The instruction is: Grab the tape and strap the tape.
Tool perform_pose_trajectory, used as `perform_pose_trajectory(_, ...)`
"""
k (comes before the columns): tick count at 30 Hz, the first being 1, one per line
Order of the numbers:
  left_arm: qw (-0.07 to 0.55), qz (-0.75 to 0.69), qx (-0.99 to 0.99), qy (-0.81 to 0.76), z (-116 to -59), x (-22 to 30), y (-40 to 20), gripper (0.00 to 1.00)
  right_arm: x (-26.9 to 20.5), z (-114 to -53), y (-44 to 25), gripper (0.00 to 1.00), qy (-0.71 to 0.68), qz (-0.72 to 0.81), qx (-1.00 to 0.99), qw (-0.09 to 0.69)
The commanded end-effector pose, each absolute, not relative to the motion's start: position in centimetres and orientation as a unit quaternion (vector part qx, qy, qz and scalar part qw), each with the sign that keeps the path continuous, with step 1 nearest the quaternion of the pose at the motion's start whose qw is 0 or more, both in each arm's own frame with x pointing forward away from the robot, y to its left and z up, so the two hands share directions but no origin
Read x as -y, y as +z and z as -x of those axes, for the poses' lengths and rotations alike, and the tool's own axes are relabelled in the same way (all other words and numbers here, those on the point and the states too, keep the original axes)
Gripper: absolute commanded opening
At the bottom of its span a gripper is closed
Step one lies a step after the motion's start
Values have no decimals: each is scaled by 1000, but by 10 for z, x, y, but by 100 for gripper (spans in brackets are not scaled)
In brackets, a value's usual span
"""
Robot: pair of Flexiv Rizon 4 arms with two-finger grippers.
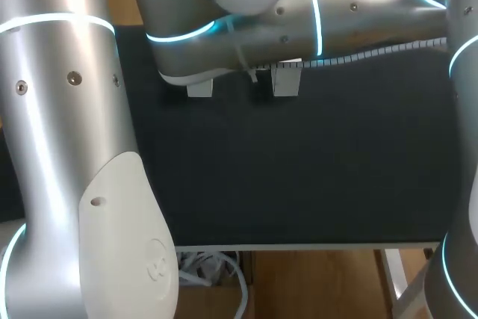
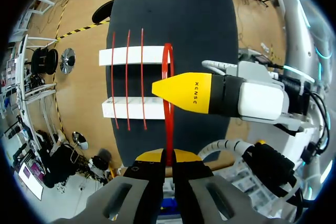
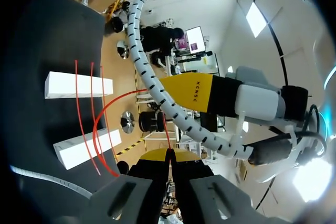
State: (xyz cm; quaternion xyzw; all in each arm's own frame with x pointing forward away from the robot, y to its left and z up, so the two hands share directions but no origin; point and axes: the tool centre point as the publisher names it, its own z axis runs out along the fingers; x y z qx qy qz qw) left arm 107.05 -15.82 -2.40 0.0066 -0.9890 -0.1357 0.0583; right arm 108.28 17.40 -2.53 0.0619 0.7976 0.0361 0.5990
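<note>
A thin red tape (image 2: 168, 103) runs straight out from my left gripper (image 2: 168, 157), which is shut on it, and arches over the far white bar (image 2: 134, 55). My right gripper (image 3: 169, 155) is shut on the same red tape (image 3: 100, 124), which loops past the near white bar (image 3: 86, 148). Three red strips (image 2: 128, 77) lie across both bars. The right gripper's yellow fingers (image 2: 184, 93) sit beside the tape, above the near bar (image 2: 134, 107). In the head view my arms hide both grippers and the tape; only the two bars' ends (image 1: 199, 89) (image 1: 286, 80) show.
The black table top (image 1: 299, 169) stretches wide in front of the bars. My right arm (image 1: 336, 20) crosses above the table's back, and my left arm (image 1: 67, 147) fills the near left. A white ribbed cable hose (image 3: 157, 87) hangs by the right gripper.
</note>
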Motion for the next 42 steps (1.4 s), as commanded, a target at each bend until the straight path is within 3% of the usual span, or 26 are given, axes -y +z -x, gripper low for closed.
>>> perform_pose_trajectory(1, 258, -34, 956, -138, -1077, 164, -21, 0, -176, -1084, -22, 0, 35, -62, -799, 598)
perform_pose_trajectory(30, 258, -34, 956, -138, -1077, 164, -21, 0, -190, -1085, -22, 0, 39, -63, -795, 603)
perform_pose_trajectory(42, 258, -34, 956, -138, -1077, 164, -21, 0, -170, -1079, -18, 0, 28, -73, -790, 608)
